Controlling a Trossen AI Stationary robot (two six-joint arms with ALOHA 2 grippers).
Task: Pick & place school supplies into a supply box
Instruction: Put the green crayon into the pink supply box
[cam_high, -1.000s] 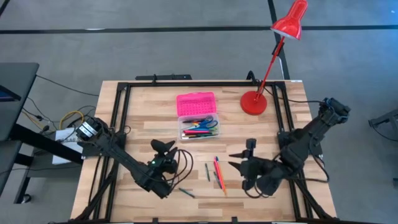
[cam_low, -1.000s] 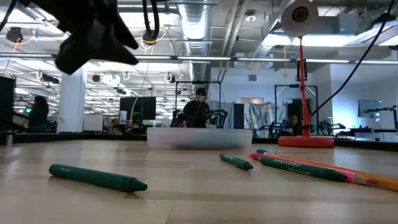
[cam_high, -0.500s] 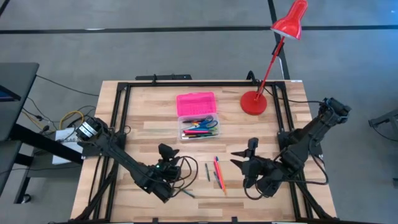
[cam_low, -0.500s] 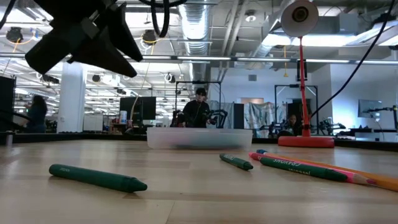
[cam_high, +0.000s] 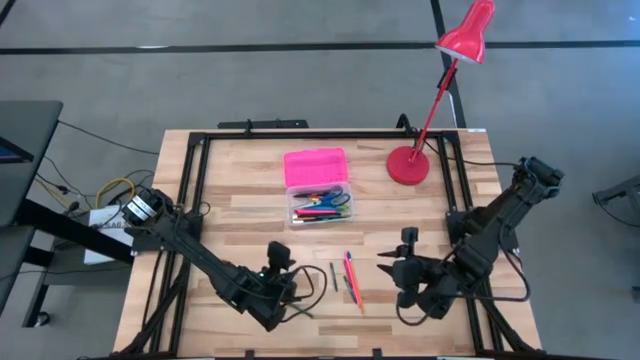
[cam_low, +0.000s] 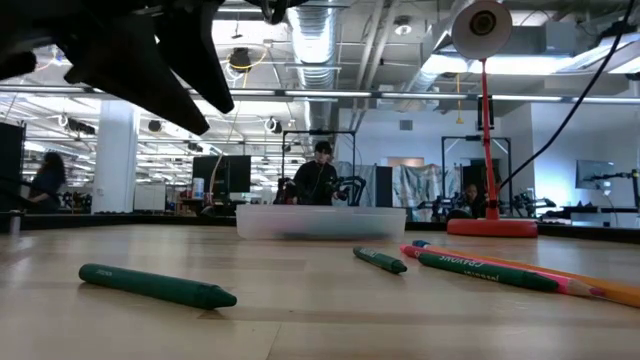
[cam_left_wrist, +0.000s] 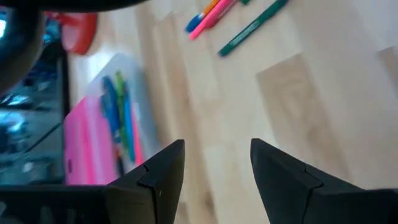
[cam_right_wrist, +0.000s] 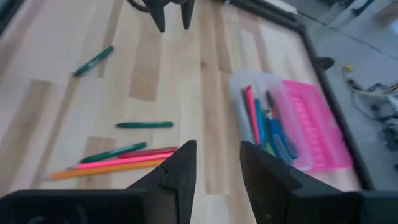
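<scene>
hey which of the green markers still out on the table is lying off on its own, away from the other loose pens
The green marker nearest the left end effector. It lies alone on the table, while the other two green ones lie beside the pink and orange pens.

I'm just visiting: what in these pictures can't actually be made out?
- Supply box, low view: its frosted wall hides the contents.
- Supply box lid, left wrist view: blurred, partly behind the camera housing.
- Green pen, high view: nearly hidden under the left gripper.
- Pen lettering, low view: too small.

Bright pink lid on the supply box, green pens on pale wood tabletop, red lamp.
</scene>
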